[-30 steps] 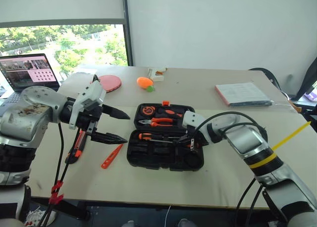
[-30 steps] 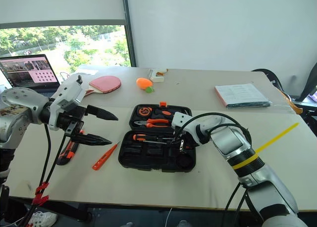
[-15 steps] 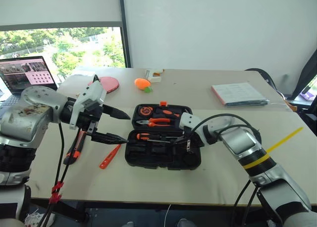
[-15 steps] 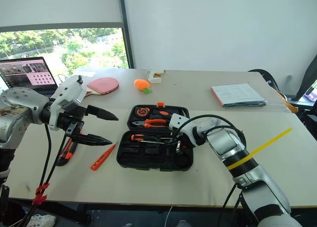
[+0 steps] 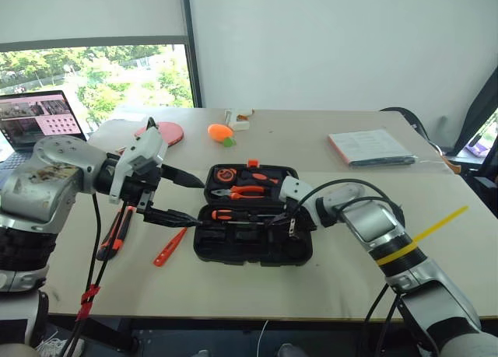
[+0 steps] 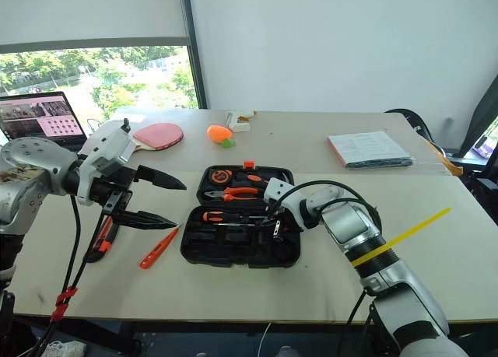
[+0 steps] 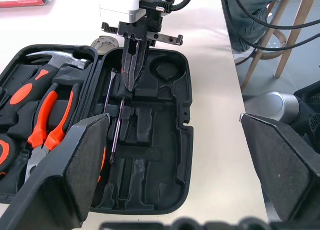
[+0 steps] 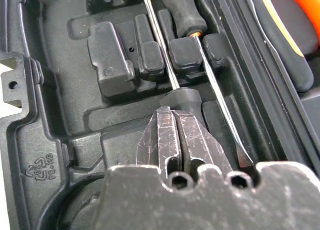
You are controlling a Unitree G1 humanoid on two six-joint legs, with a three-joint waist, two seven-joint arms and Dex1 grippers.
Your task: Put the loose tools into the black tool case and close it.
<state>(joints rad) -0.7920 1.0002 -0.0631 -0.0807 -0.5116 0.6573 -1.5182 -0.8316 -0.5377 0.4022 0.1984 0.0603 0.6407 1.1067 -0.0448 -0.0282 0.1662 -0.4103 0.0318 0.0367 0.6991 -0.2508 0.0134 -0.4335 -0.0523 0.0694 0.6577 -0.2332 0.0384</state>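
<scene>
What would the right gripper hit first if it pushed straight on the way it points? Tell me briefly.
Most likely the screwdriver lying in the black tool case. The shut right gripper already has its tips down in the moulded recesses, right at the screwdriver's black handle; whether they touch it is unclear.

The black tool case (image 5: 253, 225) lies open and flat on the table, its lid half on the far side, its moulded tray half on the near side. An orange latch (image 5: 250, 163) sits on the far edge. Two screwdrivers (image 7: 116, 125) lie in the tray recesses, shafts side by side. The slim all-orange screwdriver (image 5: 173, 246) lies loose on the table just left of the case. The orange-and-black utility knife (image 6: 102, 237) lies further left.
</scene>
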